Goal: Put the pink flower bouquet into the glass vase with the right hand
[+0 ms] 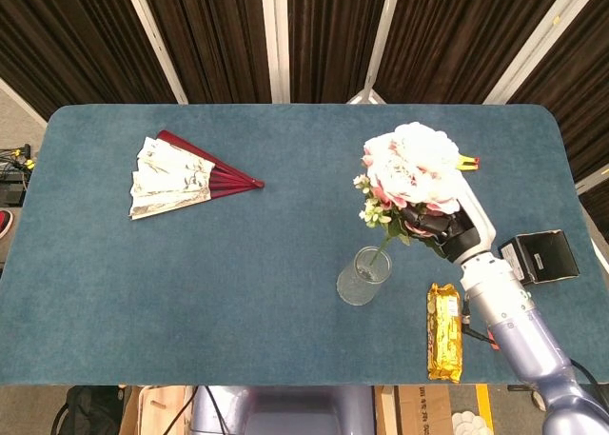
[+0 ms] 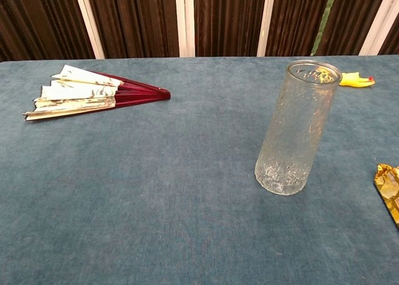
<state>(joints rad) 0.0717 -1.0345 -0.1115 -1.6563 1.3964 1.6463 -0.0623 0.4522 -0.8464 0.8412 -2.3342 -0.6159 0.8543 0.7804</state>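
Note:
The pink flower bouquet (image 1: 411, 171) hangs in the air right of the table's middle, held by my right hand (image 1: 443, 227), which grips its stems just under the blooms. A green stem (image 1: 383, 249) slants down-left from the hand and ends over the rim of the glass vase (image 1: 363, 276). In the chest view the vase (image 2: 295, 137) stands upright and holds nothing, with the stem tip (image 2: 323, 23) showing as a thin green line above it at the top edge. My left hand is out of both views.
A folded paper fan (image 1: 181, 175) lies at the left. A gold snack packet (image 1: 444, 330) lies right of the vase. A black box (image 1: 539, 257) sits near the right edge, and a small yellow object (image 1: 466, 163) lies behind the bouquet.

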